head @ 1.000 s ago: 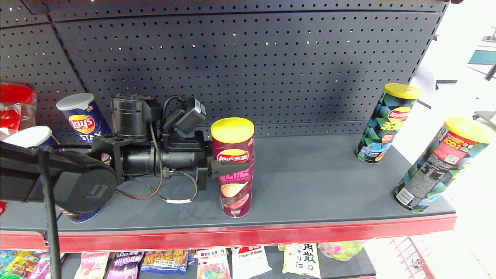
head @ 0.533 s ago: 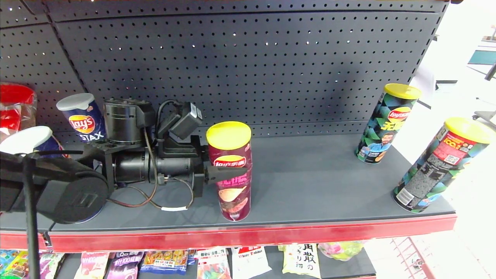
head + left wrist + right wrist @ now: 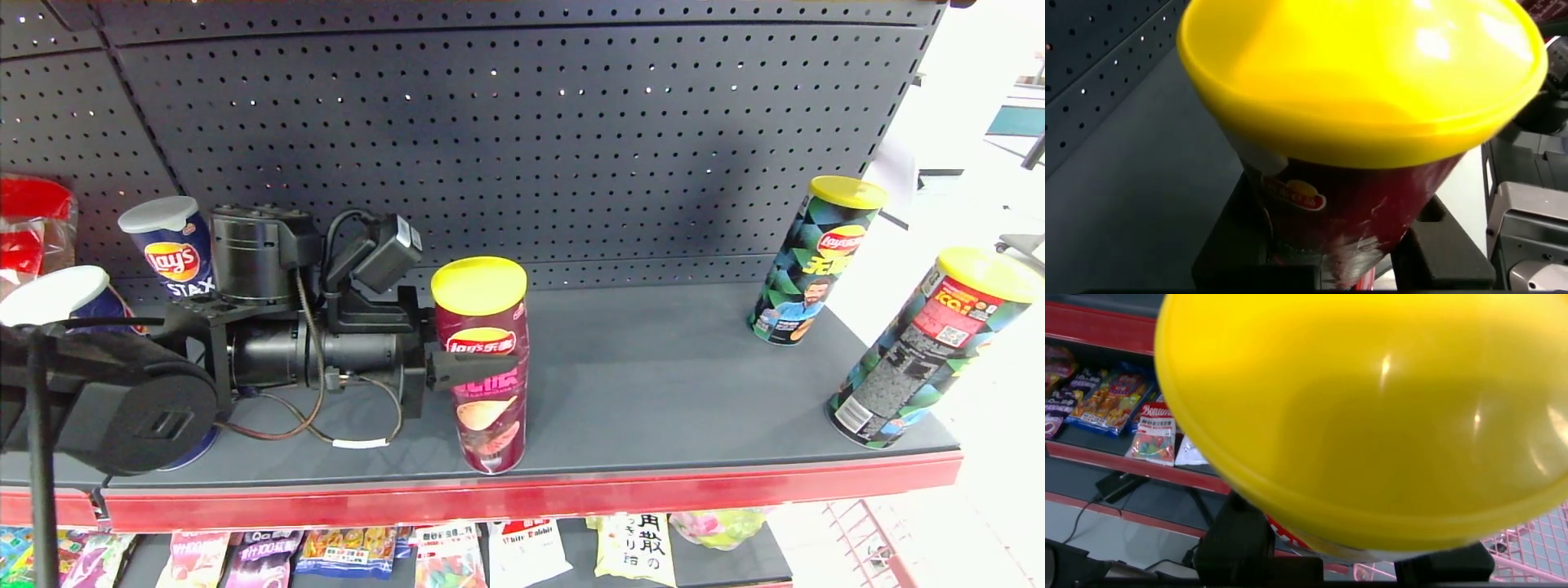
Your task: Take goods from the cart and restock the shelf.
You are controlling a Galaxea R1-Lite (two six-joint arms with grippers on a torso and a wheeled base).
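left arm (image 3: 310,355) stretched level, pointing right, wrist in line with the forearm. left gripper (image 3: 490,358) clamped on can (image 3: 488,416) at mid-height, fingers (image 3: 1229,255) on either side of its body. right gripper (image 3: 1339,567) closed on other can (image 3: 1372,416) just under the lid, one dark finger on each side

A wide yellow lid (image 3: 1364,416) blocked what lay beneath it; my left arm (image 3: 122,400) covered most of a blue can (image 3: 57,287).
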